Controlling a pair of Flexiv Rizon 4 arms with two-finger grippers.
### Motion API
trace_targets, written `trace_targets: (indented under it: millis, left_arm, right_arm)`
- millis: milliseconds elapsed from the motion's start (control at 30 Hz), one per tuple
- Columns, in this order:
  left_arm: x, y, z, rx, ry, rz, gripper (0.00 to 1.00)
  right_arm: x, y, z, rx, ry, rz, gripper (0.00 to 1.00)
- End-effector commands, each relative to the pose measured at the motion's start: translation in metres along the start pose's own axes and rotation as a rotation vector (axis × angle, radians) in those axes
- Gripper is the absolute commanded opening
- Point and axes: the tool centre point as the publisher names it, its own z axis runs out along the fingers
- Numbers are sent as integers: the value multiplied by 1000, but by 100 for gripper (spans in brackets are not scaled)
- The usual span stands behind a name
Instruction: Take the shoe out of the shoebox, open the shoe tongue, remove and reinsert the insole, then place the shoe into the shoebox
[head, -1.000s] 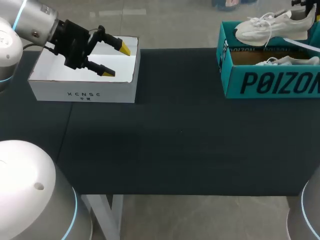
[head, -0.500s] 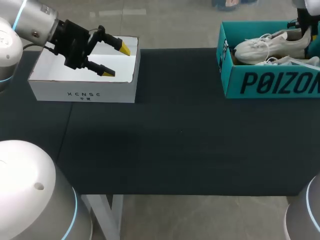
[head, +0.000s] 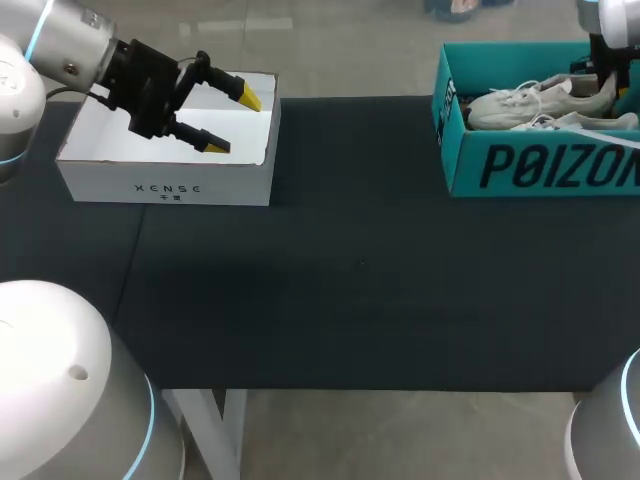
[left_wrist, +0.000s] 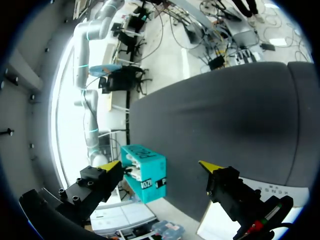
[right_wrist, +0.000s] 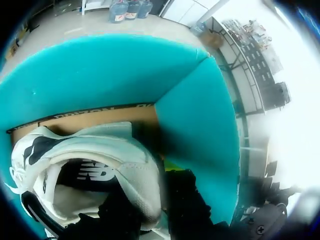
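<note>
At the far left of the table (head: 350, 270), the left gripper (head: 232, 120) hangs over an open white box (head: 165, 185), its fingers released and spread with nothing between them. Bare dark tabletop separates it from the teal shoebox (head: 540, 165) at the far right. Inside the shoebox the white shoe (head: 540, 100) lies with its long axis along the box, toe pointing left, heel right, beside a second shoe (head: 580, 122). The right gripper (right_wrist: 152, 200) grasps the shoe's heel wall, one finger inside the opening, one outside.
</note>
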Motion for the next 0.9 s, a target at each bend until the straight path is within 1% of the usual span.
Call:
trace_targets:
  millis: [33, 167, 267, 400, 567, 667, 767, 867, 900]
  left_arm:
    - [0, 0, 0, 0, 3, 1, 100]
    - [0, 0, 0, 0, 3, 1, 100]
    - [0, 0, 0, 0, 3, 1, 100]
    - [0, 0, 0, 0, 3, 1, 100]
    - [0, 0, 0, 0, 3, 1, 100]
    - [0, 0, 0, 0, 3, 1, 100]
    - [0, 0, 0, 0, 3, 1, 100]
    - [0, 0, 0, 0, 3, 1, 100]
    - [0, 0, 0, 0, 3, 1, 100]
  right_arm:
    - [2, 17, 0, 104, -3, 13, 100]
    - [-5, 13, -14, 109, -20, 31, 100]
    - [-10, 9, -31, 118, 6, 37, 100]
    - [-6, 2, -62, 127, 50, 18, 100]
    - [0, -10, -106, 108, 147, -16, 100]
    - [4, -18, -128, 79, 199, -67, 100]
    - [7, -29, -144, 48, 246, -148, 100]
    - [7, -43, -156, 2, 298, -265, 100]
    - [7, -50, -159, -21, 317, -336, 100]
